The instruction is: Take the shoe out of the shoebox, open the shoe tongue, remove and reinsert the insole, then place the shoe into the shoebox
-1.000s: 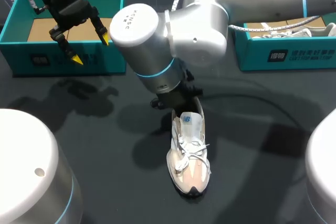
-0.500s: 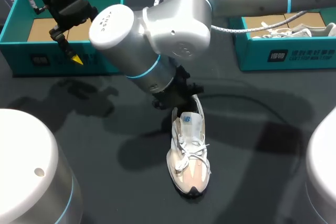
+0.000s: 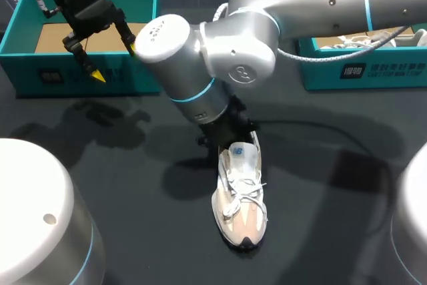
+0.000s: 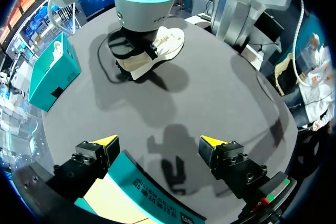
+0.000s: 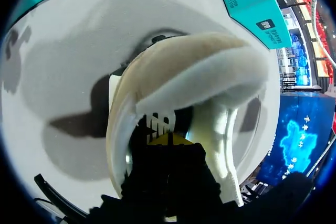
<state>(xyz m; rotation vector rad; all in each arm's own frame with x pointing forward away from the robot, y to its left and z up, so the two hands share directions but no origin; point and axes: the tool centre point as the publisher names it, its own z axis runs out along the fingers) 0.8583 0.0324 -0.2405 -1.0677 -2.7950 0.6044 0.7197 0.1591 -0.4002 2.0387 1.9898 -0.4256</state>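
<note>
A beige and white shoe [image 3: 241, 195] stands on the dark table, toe toward the front edge. My right arm comes across from the right, and its gripper [image 3: 230, 133] is pushed down into the shoe's heel opening. In the right wrist view the shoe's padded collar [image 5: 199, 72] curves over the gripper [image 5: 168, 140], whose yellow tips sit together inside the shoe; I cannot see anything pinched between them. My left gripper [image 3: 115, 61] hangs open over the front wall of the teal shoebox [image 3: 80, 75] at the back left. In the left wrist view its gripper [image 4: 157, 142] is empty, with the shoe [image 4: 157, 51] far ahead.
A second teal shoebox [image 3: 360, 65] at the back right holds another white shoe [image 3: 373, 38]. The same box [image 4: 52, 74] shows beside the shoe in the left wrist view. Two white robot bases [image 3: 40, 218] flank the front corners.
The right arm's wrist and elbow have swung about over the shoe while its gripper stayed in the heel opening. The shoe and the left arm have kept their places.
</note>
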